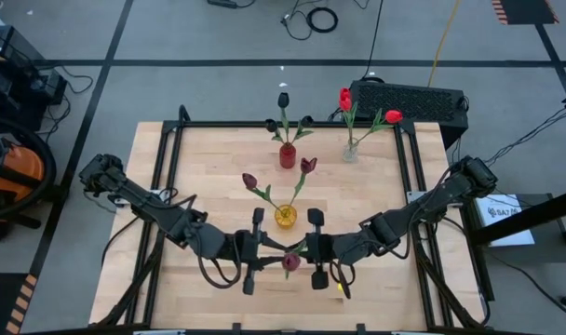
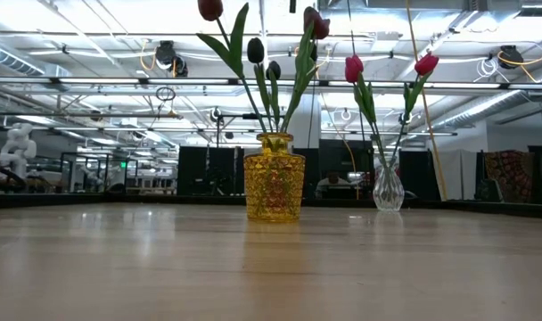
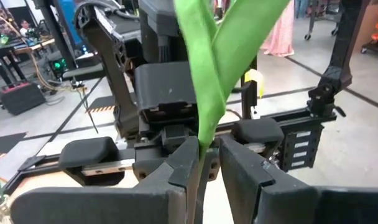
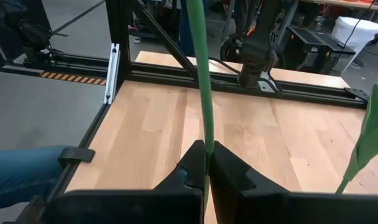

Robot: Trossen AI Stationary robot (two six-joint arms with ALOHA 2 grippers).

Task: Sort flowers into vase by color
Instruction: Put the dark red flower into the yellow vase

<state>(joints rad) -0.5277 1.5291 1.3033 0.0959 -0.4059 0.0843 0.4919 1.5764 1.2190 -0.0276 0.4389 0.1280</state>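
A dark maroon flower (image 1: 290, 262) stands upright in the air near the table's front edge, between my two grippers. My right gripper (image 4: 206, 155) is shut on its thin green stem (image 4: 201, 74). My left gripper (image 3: 207, 168) comes in from the left. Its fingers stand narrowly open on either side of the stem (image 3: 201, 165), just below the leaves (image 3: 207, 74). Whether a left finger touches the stem I cannot tell. Just beyond, a yellow vase (image 1: 284, 217) stands on its base and holds two maroon flowers (image 1: 250, 180). My right gripper pinches the bare stem (image 4: 204, 134) between its two fingers, below the leaves. The fingers come nearly level from the table's right and lie across the stem. The flower stands upright above them, head up. Its lower end is hidden under the gripper.
A red vase (image 1: 288, 155) with near-black flowers stands at the far middle. A clear vase (image 1: 350, 152) with red flowers (image 1: 393, 116) stands to its right. A black frame rail (image 1: 171, 167) runs round the table, and a black box (image 1: 409, 98) sits behind it. Bare wood lies left and right.
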